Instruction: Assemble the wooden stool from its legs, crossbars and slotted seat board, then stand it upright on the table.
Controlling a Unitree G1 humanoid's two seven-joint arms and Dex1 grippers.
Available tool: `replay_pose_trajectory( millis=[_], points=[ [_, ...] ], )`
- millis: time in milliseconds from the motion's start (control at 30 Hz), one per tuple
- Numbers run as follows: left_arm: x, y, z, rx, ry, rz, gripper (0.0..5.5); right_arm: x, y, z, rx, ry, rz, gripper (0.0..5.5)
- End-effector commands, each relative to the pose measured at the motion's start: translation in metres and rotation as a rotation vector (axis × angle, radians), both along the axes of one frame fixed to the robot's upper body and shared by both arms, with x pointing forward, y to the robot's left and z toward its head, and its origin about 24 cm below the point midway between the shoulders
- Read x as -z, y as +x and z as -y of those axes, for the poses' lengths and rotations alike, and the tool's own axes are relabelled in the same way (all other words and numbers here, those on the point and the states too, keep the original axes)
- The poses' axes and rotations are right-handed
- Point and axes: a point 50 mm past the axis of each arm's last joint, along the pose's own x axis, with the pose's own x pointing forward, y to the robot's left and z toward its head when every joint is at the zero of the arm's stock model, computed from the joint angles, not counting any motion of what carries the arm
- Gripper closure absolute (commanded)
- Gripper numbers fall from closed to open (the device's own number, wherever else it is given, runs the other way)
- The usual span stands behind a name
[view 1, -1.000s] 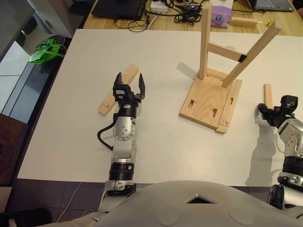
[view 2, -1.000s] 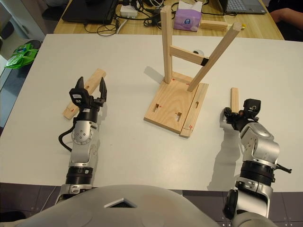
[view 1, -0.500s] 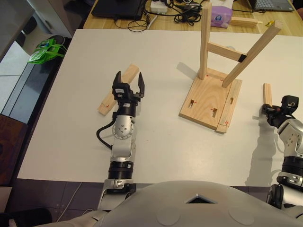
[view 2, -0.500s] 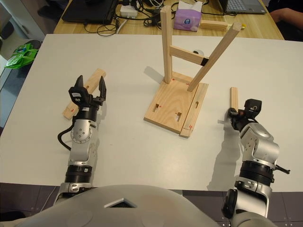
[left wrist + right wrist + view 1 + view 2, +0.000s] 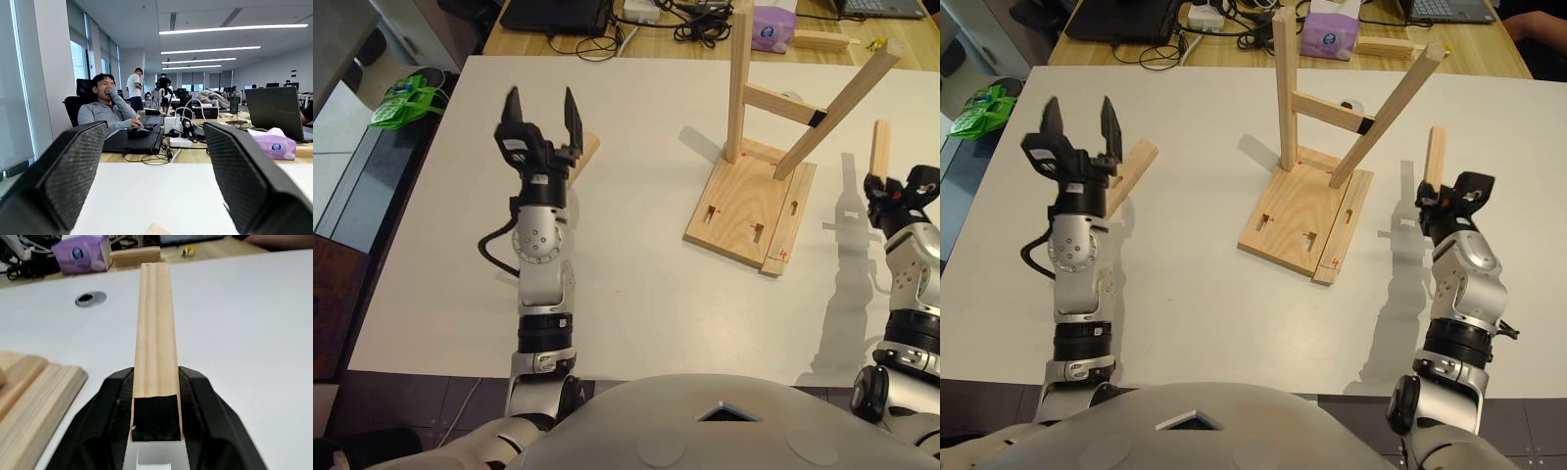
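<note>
The slotted seat board (image 5: 744, 211) lies flat right of the table's centre. One leg (image 5: 736, 83) stands upright in it and a second leg (image 5: 837, 108) leans, with a crossbar (image 5: 778, 105) between them. Another wooden bar (image 5: 790, 220) lies along the board's right edge. My right gripper (image 5: 881, 186) is shut on the lower end of a short wooden stick (image 5: 154, 323), held off the table to the right of the board. My left gripper (image 5: 541, 98) is raised and open with nothing in it, above a loose wooden leg (image 5: 1131, 171) lying on the table at the left.
A wooden desk behind the table holds a laptop (image 5: 553, 12), cables, a purple tissue box (image 5: 771, 27) and another wooden piece (image 5: 822, 41). A green object (image 5: 406, 103) lies beyond the table's left edge. Open white tabletop (image 5: 646, 284) spans the front.
My right gripper closed on the short stick's near end and lifted it off the table. My left arm rose and swung left, its gripper staying open.
</note>
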Motion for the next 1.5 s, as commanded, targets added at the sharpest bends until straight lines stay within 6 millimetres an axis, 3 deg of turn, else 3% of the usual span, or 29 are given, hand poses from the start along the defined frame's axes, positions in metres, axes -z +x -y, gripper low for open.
replay_pose_trajectory(
  millis=[33,100,333,400,467,600,800,967,1300,1500],
  points=[
    [-0.042,0.007,-0.001,0.040,-0.022,0.104,1.87,-0.033,0.012,0.007,0.039,-0.055,0.204,4.21],
    [-0.057,0.008,0.001,0.071,-0.057,0.133,1.87,-0.053,0.015,0.006,0.046,-0.095,0.327,4.21],
    [-0.112,0.022,0.006,0.289,-0.263,0.203,1.87,-0.161,0.020,-0.022,-0.140,-0.388,0.840,4.21],
    [-0.124,0.029,0.022,0.452,-0.356,0.198,1.87,-0.187,0.021,-0.041,-0.293,-0.403,0.933,4.21],
    [-0.132,0.029,0.039,0.632,-0.417,0.184,1.87,-0.199,0.020,-0.059,-0.461,-0.394,0.962,4.21],
    [-0.136,0.028,0.067,0.904,-0.439,0.116,1.87,-0.200,0.017,-0.092,-0.729,-0.394,0.969,4.21],
    [-0.134,0.032,0.077,1.047,-0.433,0.049,1.87,-0.189,0.014,-0.124,-0.954,-0.381,0.954,4.21],
    [-0.134,0.019,0.089,1.211,-0.363,0.032,1.87,-0.181,0.014,-0.133,-1.006,-0.365,0.949,4.21],
    [-0.142,0.015,0.092,1.238,-0.404,0.050,1.87,-0.157,0.009,-0.149,-1.132,-0.369,0.874,4.21],
    [-0.141,0.010,0.096,1.280,-0.426,0.041,2.69,-0.155,0.007,-0.151,-1.138,-0.374,0.869,4.21]
  ],
)
